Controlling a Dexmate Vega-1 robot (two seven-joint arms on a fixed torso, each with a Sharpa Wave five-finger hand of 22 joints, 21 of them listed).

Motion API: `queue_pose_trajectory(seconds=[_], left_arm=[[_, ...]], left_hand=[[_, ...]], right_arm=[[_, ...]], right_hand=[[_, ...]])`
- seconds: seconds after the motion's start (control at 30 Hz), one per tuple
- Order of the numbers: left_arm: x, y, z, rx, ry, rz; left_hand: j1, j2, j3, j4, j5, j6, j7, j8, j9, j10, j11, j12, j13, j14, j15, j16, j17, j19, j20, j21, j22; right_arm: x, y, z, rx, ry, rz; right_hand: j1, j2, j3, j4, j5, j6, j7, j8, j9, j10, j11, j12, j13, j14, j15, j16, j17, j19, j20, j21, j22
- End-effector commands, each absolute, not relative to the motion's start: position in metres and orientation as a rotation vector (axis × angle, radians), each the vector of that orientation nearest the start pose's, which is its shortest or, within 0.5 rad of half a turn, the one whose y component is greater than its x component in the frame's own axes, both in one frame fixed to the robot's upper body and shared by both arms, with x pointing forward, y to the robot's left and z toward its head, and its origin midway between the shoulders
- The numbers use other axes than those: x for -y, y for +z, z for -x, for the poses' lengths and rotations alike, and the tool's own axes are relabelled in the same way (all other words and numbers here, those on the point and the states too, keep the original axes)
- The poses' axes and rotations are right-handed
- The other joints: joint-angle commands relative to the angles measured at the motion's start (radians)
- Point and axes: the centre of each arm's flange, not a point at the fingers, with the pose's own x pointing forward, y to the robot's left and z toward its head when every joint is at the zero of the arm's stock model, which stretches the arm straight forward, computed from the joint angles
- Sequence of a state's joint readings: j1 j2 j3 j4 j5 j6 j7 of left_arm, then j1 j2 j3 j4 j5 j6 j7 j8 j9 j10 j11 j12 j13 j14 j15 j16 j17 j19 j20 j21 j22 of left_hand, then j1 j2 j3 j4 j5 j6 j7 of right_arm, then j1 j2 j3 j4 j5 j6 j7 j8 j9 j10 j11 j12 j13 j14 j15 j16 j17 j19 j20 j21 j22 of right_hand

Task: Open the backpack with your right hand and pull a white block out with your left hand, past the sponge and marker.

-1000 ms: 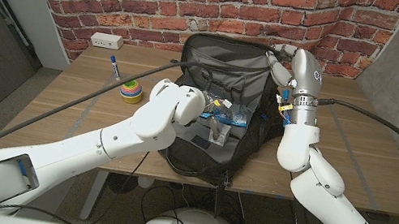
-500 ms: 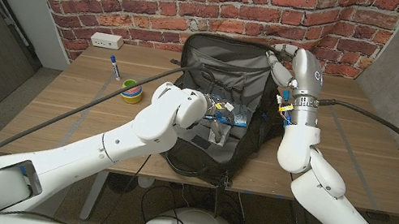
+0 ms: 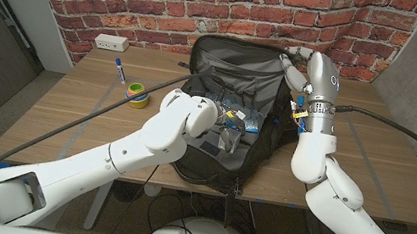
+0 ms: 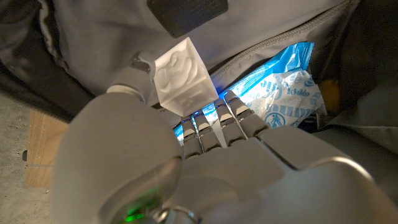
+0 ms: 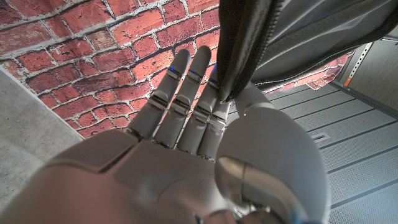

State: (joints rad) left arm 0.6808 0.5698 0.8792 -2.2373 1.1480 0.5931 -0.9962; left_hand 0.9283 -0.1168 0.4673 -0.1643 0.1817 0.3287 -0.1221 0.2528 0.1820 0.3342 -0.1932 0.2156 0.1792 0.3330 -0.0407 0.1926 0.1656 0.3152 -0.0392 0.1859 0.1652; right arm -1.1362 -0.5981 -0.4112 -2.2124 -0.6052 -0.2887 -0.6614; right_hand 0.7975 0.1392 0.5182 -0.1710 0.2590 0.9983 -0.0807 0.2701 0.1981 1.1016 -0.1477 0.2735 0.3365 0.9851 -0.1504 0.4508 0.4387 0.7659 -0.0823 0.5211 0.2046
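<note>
The black backpack (image 3: pixel 237 79) lies open on the wooden table (image 3: pixel 389 166), its grey lining showing. My right hand (image 3: pixel 298 60) grips the edge of the raised flap (image 5: pixel 239 43) at the far right corner, thumb against fingers (image 5: pixel 186 93). My left hand (image 3: pixel 223 121) reaches inside the bag. There the white block (image 4: pixel 185 74) sits between its thumb and fingers (image 4: pixel 214 124), just above a blue and white packet (image 4: pixel 280 99). A bit of something yellow (image 4: pixel 331 93) shows beside the packet.
A nest of coloured cups (image 3: pixel 137 95), a blue marker (image 3: pixel 120 69) and a white power strip (image 3: pixel 111 42) lie on the table left of the bag. A dark cable (image 3: pixel 98 110) runs along my left arm. A brick wall stands behind.
My left arm has shifted a little to the right, its hand further over the bag's opening; the cable now crosses in front of the coloured cups. The right hand keeps its hold on the flap.
</note>
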Motion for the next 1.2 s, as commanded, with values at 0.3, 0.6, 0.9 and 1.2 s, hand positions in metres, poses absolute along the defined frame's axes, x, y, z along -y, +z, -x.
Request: queue_pose_trajectory(seconds=[0.3, 0.6, 0.9, 1.2], left_arm=[[-0.040, 0.006, -0.474, 0.337, -0.298, -1.827], [-0.039, 0.000, -0.474, 0.375, -0.230, -1.857], [-0.037, -0.008, -0.477, 0.389, -0.227, -1.863], [-0.035, -0.008, -0.476, 0.433, -0.196, -1.852]], left_hand=[[0.028, 0.011, -0.015, -0.003, 0.006, 0.050, 0.004, 0.012, 0.003, 0.053, -0.006, 0.006, 0.004, 0.057, -0.168, 0.008, 0.004, 0.025, -0.123, 0.008, 0.002], [0.066, 0.023, -0.034, -0.007, 0.007, 0.115, 0.003, 0.022, 0.004, 0.128, -0.012, 0.013, 0.005, 0.127, -0.177, 0.012, 0.007, 0.065, -0.152, 0.011, 0.001], [0.099, 0.020, -0.054, -0.009, 0.004, 0.156, -0.004, 0.024, 0.004, 0.175, -0.015, 0.011, 0.004, 0.175, -0.180, 0.009, 0.006, 0.087, -0.163, 0.009, 0.000], [0.144, 0.032, -0.089, -0.003, 0.003, 0.260, -0.012, 0.036, 0.005, 0.276, -0.015, 0.009, 0.003, 0.270, -0.186, 0.011, 0.008, 0.114, -0.166, 0.006, 0.002]], right_arm=[[0.189, 0.049, -0.432, 1.127, -0.535, 0.785], [0.191, 0.046, -0.430, 1.123, -0.538, 0.779], [0.192, 0.044, -0.428, 1.120, -0.537, 0.782], [0.194, 0.044, -0.427, 1.119, -0.543, 0.780]], right_hand=[[-0.003, 0.008, 0.008, 0.003, 0.005, 0.010, -0.001, 0.003, 0.004, 0.008, 0.001, -0.004, 0.003, 0.007, -0.066, -0.004, 0.005, -0.005, -0.127, 0.010, 0.002], [-0.003, 0.008, 0.008, 0.003, 0.006, 0.011, -0.003, 0.001, 0.004, 0.011, 0.001, -0.003, 0.008, 0.009, -0.068, -0.004, 0.008, -0.006, -0.126, 0.014, 0.001], [-0.003, 0.008, 0.008, 0.003, 0.006, 0.011, -0.002, -0.001, 0.004, 0.009, 0.000, -0.004, 0.010, 0.011, -0.068, -0.004, 0.011, -0.008, -0.126, 0.018, 0.001], [-0.004, 0.008, 0.008, 0.004, 0.006, 0.011, -0.002, -0.003, 0.004, 0.011, 0.003, -0.005, 0.012, 0.012, -0.067, -0.005, 0.013, -0.011, -0.126, 0.022, 0.001]])
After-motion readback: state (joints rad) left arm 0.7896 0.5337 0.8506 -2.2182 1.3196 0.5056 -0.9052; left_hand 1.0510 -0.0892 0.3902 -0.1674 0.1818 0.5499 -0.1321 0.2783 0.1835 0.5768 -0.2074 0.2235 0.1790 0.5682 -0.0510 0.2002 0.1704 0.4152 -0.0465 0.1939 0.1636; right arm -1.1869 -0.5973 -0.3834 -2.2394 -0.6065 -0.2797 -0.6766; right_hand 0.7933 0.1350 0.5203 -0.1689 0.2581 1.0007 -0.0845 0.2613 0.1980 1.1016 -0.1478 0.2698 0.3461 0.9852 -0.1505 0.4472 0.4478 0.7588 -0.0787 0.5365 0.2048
